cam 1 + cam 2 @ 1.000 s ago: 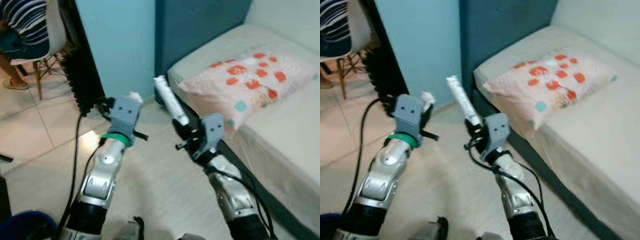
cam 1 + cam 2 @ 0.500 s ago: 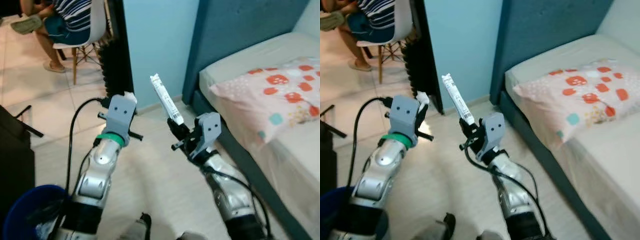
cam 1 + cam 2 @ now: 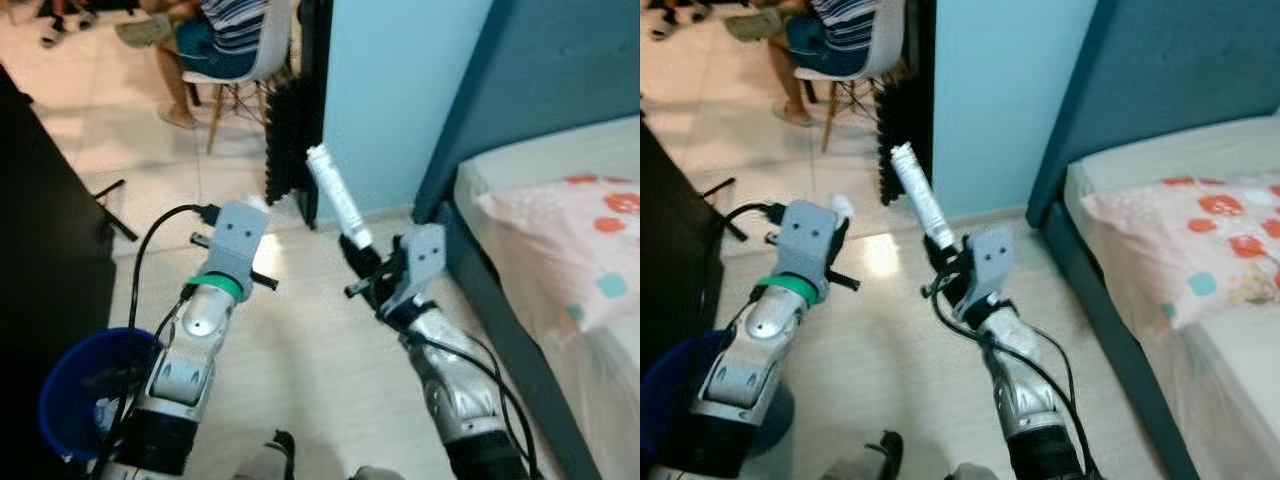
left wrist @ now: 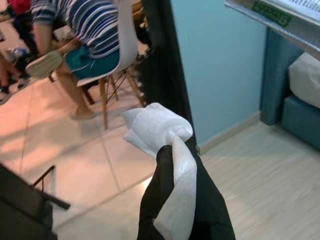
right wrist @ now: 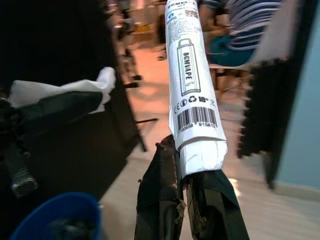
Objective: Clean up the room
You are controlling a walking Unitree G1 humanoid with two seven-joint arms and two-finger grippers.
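Left arm: raised from 7 o'clock in the left eye view, forearm angled up toward 12. Left gripper closed on a crumpled white tissue; the wad sticks out past the fingertips, a strip of it pinched between the two black fingers. A black cable loops off the wrist at 10 o'clock.

Blue bin: on the floor at 8 o'clock, just beside the left forearm, some scraps inside.

Right arm: raised from 5 o'clock, forearm angled up toward 11. Right gripper clamped on the lower end of a white paper-wrapped tube with printed label and barcode; the tube stands tilted, top leaning toward 11 o'clock.

Person on a white chair at 11 o'clock. Bed with a spotted pillow at 3 o'clock.
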